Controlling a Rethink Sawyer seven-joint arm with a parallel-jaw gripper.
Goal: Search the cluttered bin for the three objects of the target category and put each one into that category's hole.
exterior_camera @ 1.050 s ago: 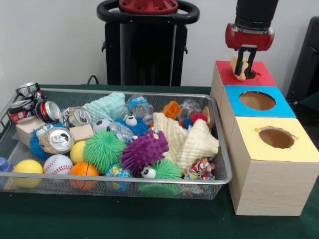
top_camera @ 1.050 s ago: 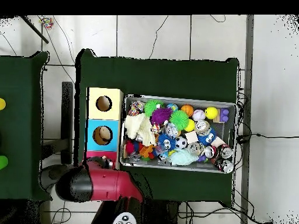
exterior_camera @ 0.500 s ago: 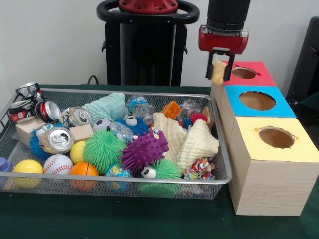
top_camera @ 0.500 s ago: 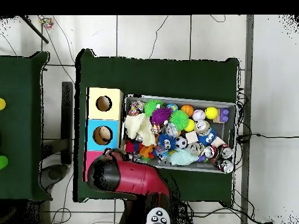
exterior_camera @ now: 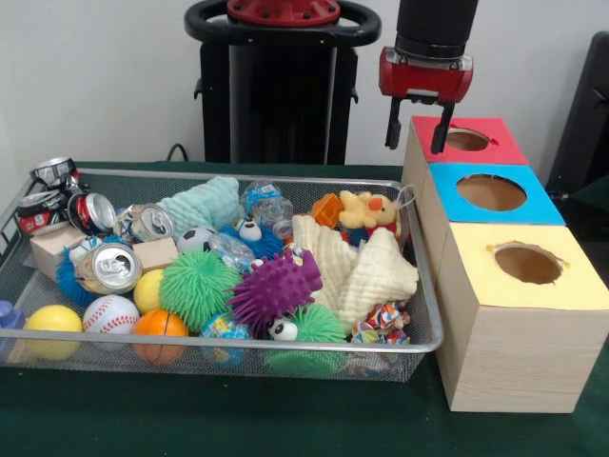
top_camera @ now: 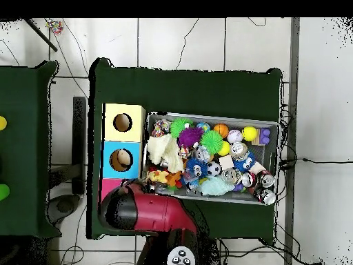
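A yellow duck toy (exterior_camera: 366,210) lies in the wire bin (exterior_camera: 425,290), at its far corner beside the red box (exterior_camera: 495,149), atop the clutter next to an orange toy (exterior_camera: 328,208). The gripper (exterior_camera: 417,133) hangs above that corner, fingers spread and empty, just beside the red box's hole (exterior_camera: 467,140)

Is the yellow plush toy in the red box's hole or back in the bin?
In the bin: yellow plush toy lies in wire basket; gripper open, empty.

White wall (exterior_camera: 105,76), tiled floor (top_camera: 179,41), cables (top_camera: 189,34)
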